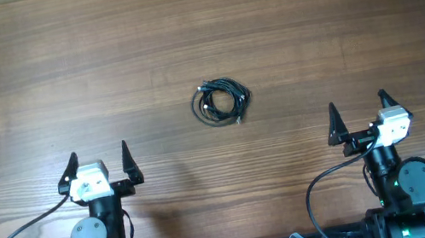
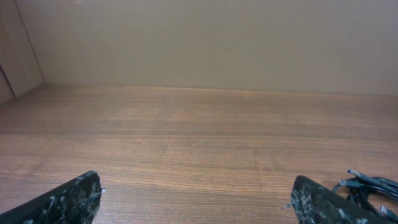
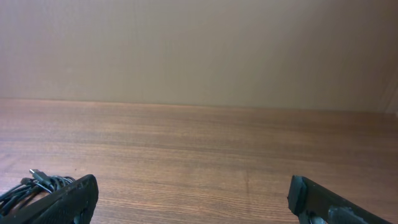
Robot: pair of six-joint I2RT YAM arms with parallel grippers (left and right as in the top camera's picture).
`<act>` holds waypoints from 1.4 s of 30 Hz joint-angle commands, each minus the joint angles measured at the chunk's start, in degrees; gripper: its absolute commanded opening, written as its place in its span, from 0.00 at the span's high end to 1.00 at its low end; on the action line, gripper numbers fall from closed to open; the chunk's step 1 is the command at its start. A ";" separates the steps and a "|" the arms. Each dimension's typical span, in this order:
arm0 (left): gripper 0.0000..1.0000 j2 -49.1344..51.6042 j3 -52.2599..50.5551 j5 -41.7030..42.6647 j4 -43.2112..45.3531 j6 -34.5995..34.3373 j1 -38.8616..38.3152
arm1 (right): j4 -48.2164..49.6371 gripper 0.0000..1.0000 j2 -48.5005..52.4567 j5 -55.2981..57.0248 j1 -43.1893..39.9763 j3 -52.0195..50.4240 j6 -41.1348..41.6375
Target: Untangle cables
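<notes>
We are holding two grippers over a wooden table point(image 1: 197, 26), and both are standing wide open with nothing between their fingers. The left gripper point(image 1: 98, 155) and the right gripper point(image 1: 357, 103) are sitting well apart, each pointing toward the table's far edge. One small coil of cables point(image 1: 222, 102) is lying on the wood ahead of both grippers, forward and to the right of the left one, forward and to the left of the right one, touching neither. We cannot count the separate cords in the coil; they are thin, black and bunched together, with small plug ends poking out. In the left wrist view the coil is showing just beyond the right finger point(image 2: 317, 202); in the right wrist view it is showing just beyond the left finger point(image 3: 68, 199). The brown grain is running side to side. A plain beige wall point(image 2: 205, 43) is rising behind the far edge.
</notes>
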 commanded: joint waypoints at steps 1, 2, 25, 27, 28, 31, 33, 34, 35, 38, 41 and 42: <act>0.00 -0.37 -0.37 -0.28 0.20 -0.59 -0.26 | 0.26 0.00 -0.72 0.74 0.31 -0.07 -0.74; 0.00 -0.37 -0.37 -0.28 0.20 -0.57 -0.26 | 0.26 0.00 -0.72 0.74 0.31 -0.07 -0.72; 0.00 -0.37 -0.37 -0.28 0.17 -0.57 -0.26 | 18.43 0.00 -0.72 -21.51 0.31 0.00 61.24; 0.00 -0.37 -0.37 -0.28 0.17 -0.59 -0.26 | 28.44 0.00 -0.72 -20.87 0.31 3.50 55.49; 0.00 -0.37 -0.37 -0.28 0.17 -0.57 -0.26 | 26.73 0.00 -0.48 -20.72 0.31 8.74 49.53; 0.00 -0.37 -0.37 -0.28 0.17 -0.57 -0.26 | 6.03 0.00 3.37 -20.72 0.31 25.33 32.68; 0.00 -0.37 -0.37 -0.28 0.17 -0.57 -0.26 | -8.35 0.00 7.74 -20.72 0.31 35.15 24.24; 0.00 -0.37 -0.37 -0.28 0.17 -0.59 -0.26 | -16.17 0.00 11.04 -20.70 0.31 40.76 20.96; 0.00 -0.37 -0.37 -0.28 0.17 -0.57 -0.26 | -22.21 0.00 14.05 -20.72 0.31 45.20 18.62; 0.00 -0.37 -0.37 -0.28 0.17 -0.57 -0.26 | -39.10 0.00 24.22 -21.27 0.31 58.03 14.43; 0.00 -0.37 -0.37 -0.28 0.17 -0.57 -0.26 | -48.59 0.00 31.19 -23.61 0.31 64.65 14.29; 0.00 -0.37 -0.37 -0.28 0.22 -0.57 -0.26 | -49.00 0.00 32.63 -26.10 0.31 64.83 14.40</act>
